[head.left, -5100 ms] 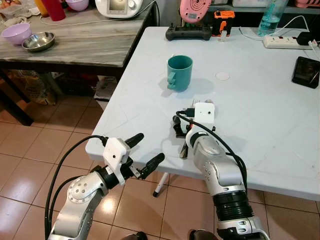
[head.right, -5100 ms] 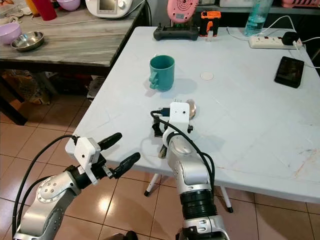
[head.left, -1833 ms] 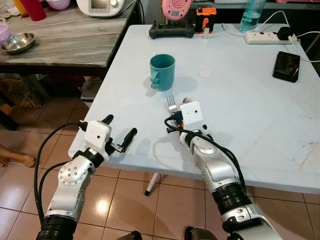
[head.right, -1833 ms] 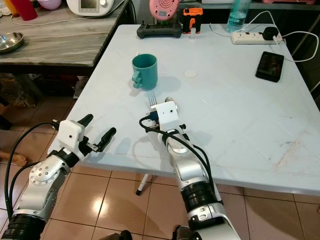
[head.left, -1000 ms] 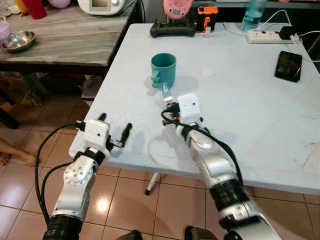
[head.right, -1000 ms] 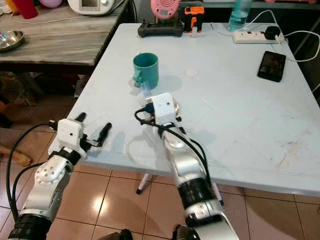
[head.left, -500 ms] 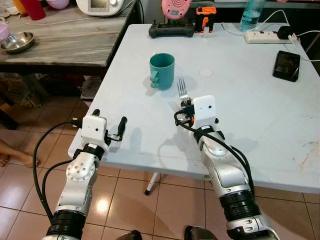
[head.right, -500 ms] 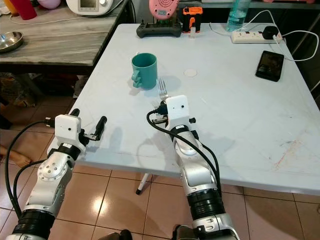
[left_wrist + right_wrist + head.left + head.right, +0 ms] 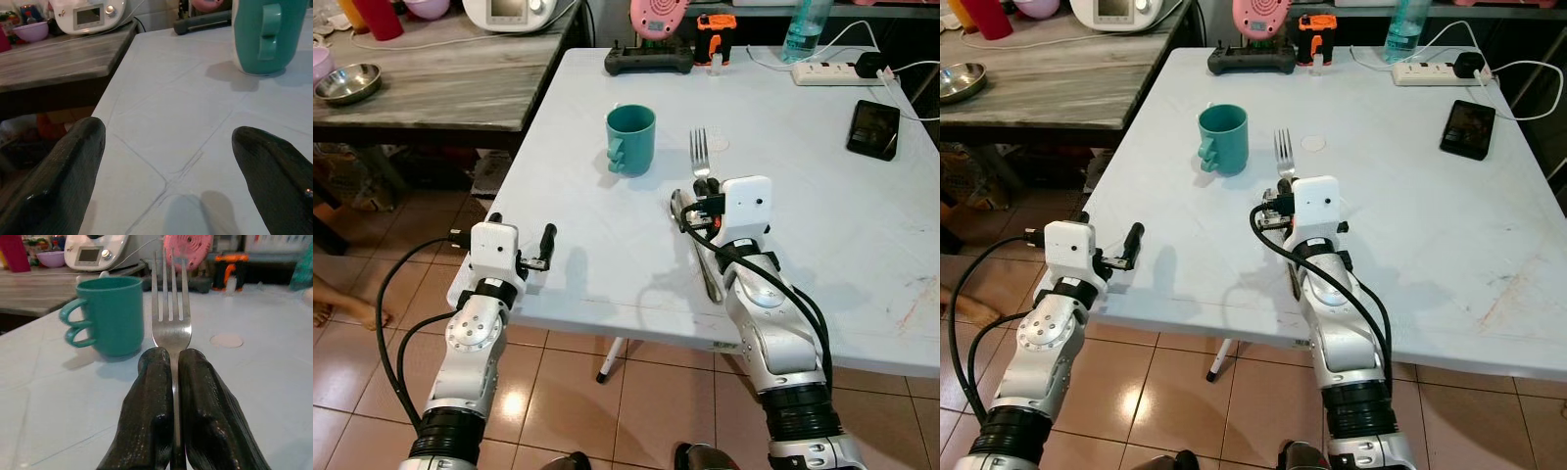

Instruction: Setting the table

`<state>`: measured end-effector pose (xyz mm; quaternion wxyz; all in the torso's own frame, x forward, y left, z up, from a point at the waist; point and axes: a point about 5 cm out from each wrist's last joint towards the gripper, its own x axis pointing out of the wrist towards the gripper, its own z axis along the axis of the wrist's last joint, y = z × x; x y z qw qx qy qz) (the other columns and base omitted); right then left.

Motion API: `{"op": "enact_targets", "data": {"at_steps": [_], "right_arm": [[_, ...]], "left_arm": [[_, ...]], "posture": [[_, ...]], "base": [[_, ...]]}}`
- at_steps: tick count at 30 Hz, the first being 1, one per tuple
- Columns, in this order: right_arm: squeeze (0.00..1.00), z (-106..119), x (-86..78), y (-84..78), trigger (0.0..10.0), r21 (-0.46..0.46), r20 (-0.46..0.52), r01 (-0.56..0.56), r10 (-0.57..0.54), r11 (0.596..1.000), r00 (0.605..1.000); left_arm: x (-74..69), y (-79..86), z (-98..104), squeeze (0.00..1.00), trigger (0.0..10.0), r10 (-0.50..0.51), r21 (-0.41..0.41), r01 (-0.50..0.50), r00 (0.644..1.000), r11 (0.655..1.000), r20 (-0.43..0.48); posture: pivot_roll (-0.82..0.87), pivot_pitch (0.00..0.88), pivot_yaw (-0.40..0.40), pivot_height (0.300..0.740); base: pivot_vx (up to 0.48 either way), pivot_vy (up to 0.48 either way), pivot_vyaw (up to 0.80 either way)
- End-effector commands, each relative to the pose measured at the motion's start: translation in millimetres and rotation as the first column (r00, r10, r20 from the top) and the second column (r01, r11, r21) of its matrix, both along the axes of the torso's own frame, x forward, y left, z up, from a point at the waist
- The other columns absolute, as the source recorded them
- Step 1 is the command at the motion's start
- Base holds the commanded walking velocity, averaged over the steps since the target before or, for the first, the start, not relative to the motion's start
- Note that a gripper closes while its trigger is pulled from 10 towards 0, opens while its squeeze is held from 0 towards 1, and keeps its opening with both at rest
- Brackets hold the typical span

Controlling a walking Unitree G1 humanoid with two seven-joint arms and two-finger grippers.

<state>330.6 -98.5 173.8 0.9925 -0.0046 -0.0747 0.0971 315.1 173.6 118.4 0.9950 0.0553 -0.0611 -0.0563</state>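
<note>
Fork point(image 9: 170, 316): clamped between the two black fingers of the right tool point(image 9: 172, 363), tines pointing away toward the far side of the white desk point(image 9: 822, 225), raised above the surface near the desk's middle. In the head views the fork head point(image 9: 700, 149) stands out just beyond the right tool's white camera housing, to the right of the teal mug point(image 9: 630, 139) and apart from it. A spoon point(image 9: 690, 220) lies flat on the desk beside and partly under the right arm, bowl toward the far side, handle running toward the near edge. A small round white disc point(image 9: 1313, 143) sits on the desk just beyond the fork tines. Teal mug: upright, double-loop handle facing the left and near side. Left tool point(image 9: 521, 238): fingers spread apart, holding nothing, hovering at the near-left edge of the desk; its wrist view looks across the bare surface toward the mug point(image 9: 266, 34). Far edge of desk: black controller point(image 9: 648, 61), pink round item point(image 9: 666, 17), orange-black device point(image 9: 716, 26), clear bottle point(image 9: 1403, 27), white power strip point(image 9: 832, 71). Black phone point(image 9: 873, 128) at far right. Separate wooden desk point(image 9: 440, 88) to the left carries a steel bowl point(image 9: 347, 82) and a white appliance point(image 9: 514, 14). Tiled floor point(image 9: 362, 362) below.
</note>
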Motion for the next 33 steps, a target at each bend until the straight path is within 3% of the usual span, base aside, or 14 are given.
{"op": "enact_targets", "data": {"at_steps": [1,4,8,14,20,26,29,30,33], "right_arm": [[0.0,-5,1.5,18.3,10.0,0.038,-0.049,-0.067,0.069,0.997,0.996],[0.0,-6,2.3,25.5,10.0,0.05,-0.061,-0.087,0.09,0.995,0.994],[0.0,-14,5.5,47.4,10.0,0.063,-0.119,-0.155,0.161,0.986,0.98],[0.0,-24,9.3,56.2,10.0,0.054,-0.192,-0.196,0.203,0.979,0.96],[0.0,-29,16.0,59.4,10.0,0.041,-0.234,-0.231,0.234,0.972,0.944],[0.0,-31,23.0,60.0,10.0,0.063,-0.259,-0.242,0.25,0.968,0.933],[0.0,-32,25.8,61.1,10.0,0.057,-0.268,-0.253,0.259,0.966,0.928],[0.0,-33,27.1,61.5,10.0,0.049,-0.274,-0.257,0.26,0.965,0.926],[0.0,-35,28.0,61.3,10.0,0.042,-0.28,-0.26,0.261,0.965,0.924]], "left_arm": [[0.8,0.8,-3,0.0,10.0,0.004,0.012,-0.003,1.0,1.0,-0.017],[1.9,0.0,-1,0.0,10.0,-0.001,0.014,0.001,1.0,1.0,-0.015],[-2.4,-1.4,0,0.0,10.0,-0.116,0.002,0.116,0.993,0.993,-0.013],[-7.7,6.0,-4,0.0,10.0,-0.157,0.039,0.159,0.987,0.987,-0.039],[-5.2,13.8,-6,0.0,10.0,-0.104,0.053,0.107,0.993,0.993,-0.046],[-7.5,7.0,-6,0.0,10.0,-0.197,0.015,0.198,0.979,0.98,-0.047],[-10.8,2.6,-5,0.0,10.0,-0.276,-0.027,0.275,0.96,0.961,-0.051],[-13.4,0.3,-4,0.0,10.0,-0.337,-0.056,0.335,0.94,0.941,-0.052],[-17.5,3.5,-3,0.0,10.0,-0.407,-0.059,0.403,0.911,0.913,-0.067]], "posture": [[-0.19,0.139,0.086,0.74],[-0.19,0.141,0.087,0.74],[-0.18,0.144,0.082,0.74],[-0.17,0.146,0.076,0.74],[-0.17,0.149,0.071,0.74],[-0.17,0.147,0.068,0.74],[-0.17,0.147,0.068,0.74],[-0.17,0.147,0.068,0.74],[-0.17,0.145,0.061,0.74]], "base": [[0.0,0.0,0.0],[0.0,0.0,0.0],[0.0,0.0,0.0],[0.0,0.0,0.0],[0.0,0.0,0.0],[0.0,0.0,0.0],[0.0,0.0,0.0],[0.0,0.0,0.0],[0.0,0.0,0.0]]}}
